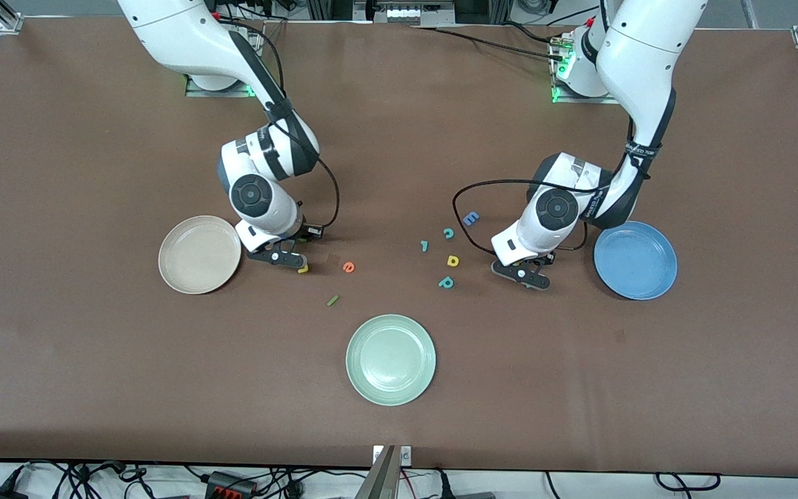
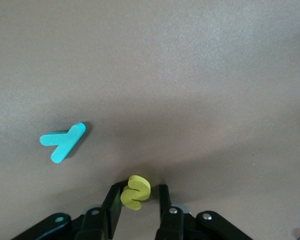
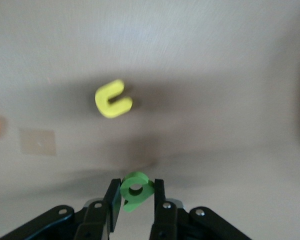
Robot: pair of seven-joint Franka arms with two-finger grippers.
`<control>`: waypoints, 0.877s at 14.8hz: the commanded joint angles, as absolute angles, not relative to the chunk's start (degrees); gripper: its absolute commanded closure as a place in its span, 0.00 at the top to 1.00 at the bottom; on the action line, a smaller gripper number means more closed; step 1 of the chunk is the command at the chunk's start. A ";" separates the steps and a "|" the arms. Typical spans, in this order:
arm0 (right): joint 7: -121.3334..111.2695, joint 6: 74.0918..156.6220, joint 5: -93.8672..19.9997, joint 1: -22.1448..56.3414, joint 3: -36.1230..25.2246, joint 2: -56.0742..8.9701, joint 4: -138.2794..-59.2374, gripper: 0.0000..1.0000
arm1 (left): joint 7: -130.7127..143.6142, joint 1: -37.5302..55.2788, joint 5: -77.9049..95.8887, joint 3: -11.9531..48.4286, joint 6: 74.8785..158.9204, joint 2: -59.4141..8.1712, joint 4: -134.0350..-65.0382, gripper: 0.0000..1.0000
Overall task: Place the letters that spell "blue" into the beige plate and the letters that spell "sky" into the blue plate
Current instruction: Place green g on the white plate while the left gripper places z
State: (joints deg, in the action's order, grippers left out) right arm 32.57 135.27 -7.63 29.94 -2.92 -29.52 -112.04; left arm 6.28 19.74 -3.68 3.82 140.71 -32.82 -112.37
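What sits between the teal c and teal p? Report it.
A yellow d-shaped letter lies between the teal c and teal p, seen in the front view.

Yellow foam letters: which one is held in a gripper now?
None yet; the yellow "s" is between the left gripper's open jaws. The yellow "u" lies free on the table, as does the yellow "a"-shaped letter.

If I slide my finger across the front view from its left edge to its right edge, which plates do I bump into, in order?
beige plate → pale green plate → blue plate
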 commanded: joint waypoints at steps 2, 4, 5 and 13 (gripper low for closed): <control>26.82 125.97 -6.95 24.10 -4.82 -25.40 -109.44 0.05 | 5.71 19.51 -4.83 3.69 141.15 -33.13 -111.80 0.23; 19.29 123.05 -6.68 21.90 -8.24 -25.49 -108.46 0.05 | 5.71 19.51 -4.92 3.69 141.07 -32.96 -111.80 0.12; 15.42 122.96 -6.59 20.75 -9.65 -25.84 -108.46 0.05 | 5.71 19.42 -4.83 3.69 140.89 -32.61 -111.80 0.10; 8.08 125.50 -6.94 15.12 -10.81 -30.40 -108.37 0.99 | -4.73 10.91 -4.83 2.99 115.96 -27.25 -103.02 0.10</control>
State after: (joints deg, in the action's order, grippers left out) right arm 7.41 124.25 -7.20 14.83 -11.22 -29.81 -108.93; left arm -0.58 13.75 -3.93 2.83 122.57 -27.94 -105.89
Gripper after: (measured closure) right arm 0.674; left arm 0.749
